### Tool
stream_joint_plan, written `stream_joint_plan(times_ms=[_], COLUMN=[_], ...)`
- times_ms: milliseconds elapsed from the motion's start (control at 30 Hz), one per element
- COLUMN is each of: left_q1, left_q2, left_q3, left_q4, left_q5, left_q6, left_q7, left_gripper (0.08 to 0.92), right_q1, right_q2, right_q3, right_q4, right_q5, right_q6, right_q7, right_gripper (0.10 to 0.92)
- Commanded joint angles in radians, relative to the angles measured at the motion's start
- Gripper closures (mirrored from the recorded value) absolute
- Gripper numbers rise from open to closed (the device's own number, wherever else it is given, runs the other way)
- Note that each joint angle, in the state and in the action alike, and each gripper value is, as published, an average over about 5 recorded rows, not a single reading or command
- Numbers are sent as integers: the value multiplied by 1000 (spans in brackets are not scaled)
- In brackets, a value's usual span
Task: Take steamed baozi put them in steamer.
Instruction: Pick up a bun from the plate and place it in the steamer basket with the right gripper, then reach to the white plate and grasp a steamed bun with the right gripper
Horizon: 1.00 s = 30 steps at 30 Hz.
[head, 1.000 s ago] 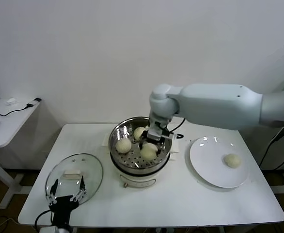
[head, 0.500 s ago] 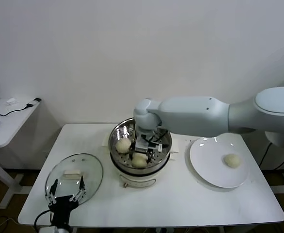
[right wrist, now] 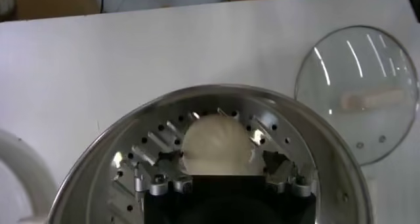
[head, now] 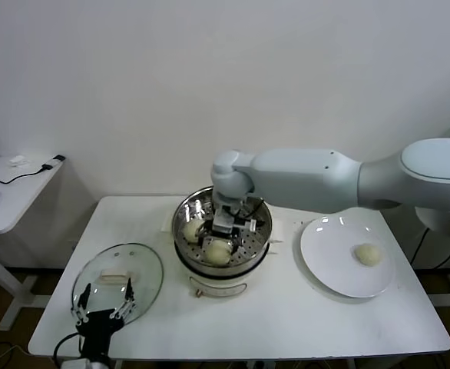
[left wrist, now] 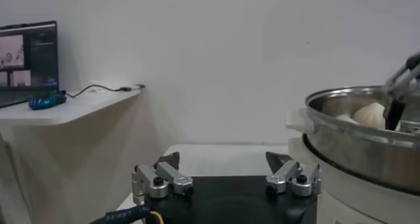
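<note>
Reaching down into the steamer (head: 223, 234) with the right gripper (head: 226, 227), fingers (right wrist: 159, 183) standing wide on either side of a baozi (right wrist: 216, 144) sitting on the perforated floor, apparently freeing it there. Showing two buns in the basket from the head view; any third cannot be told behind the wrist. Leaving one bun (head: 368, 254) waiting on the plate (head: 325, 257). Idling high over the lid's near side with the left gripper (left wrist: 226, 177), fingers wide and empty.
</note>
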Motion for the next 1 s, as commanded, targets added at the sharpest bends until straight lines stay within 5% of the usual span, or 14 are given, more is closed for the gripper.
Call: stream_joint_plan(times_ms=[33,200,500,1000], left_q1=[3,4,-1,-6], left_q2=[0,-1,-4,-8], left_q3=[-1,-3,0,-13], left_q4=[-3,-7,-6,10], left_q5=[1,1,1,0], left_q6=[-2,-5,-7,1], left_q7=[0,-1,-1,1], left_gripper=[177,177,177,177], right_q1=[154,235,216,-283], right_q2=[-116,-255,-535,-654], right_q3=[22,-37,-180,190], right_q4=[-28,-83,-204,-444], right_q5=[219,301,321,64], right_q6=[65,35,-240,-280], right_q7=[-128,-177,-135,-96], right_gripper=[203,203,203,203])
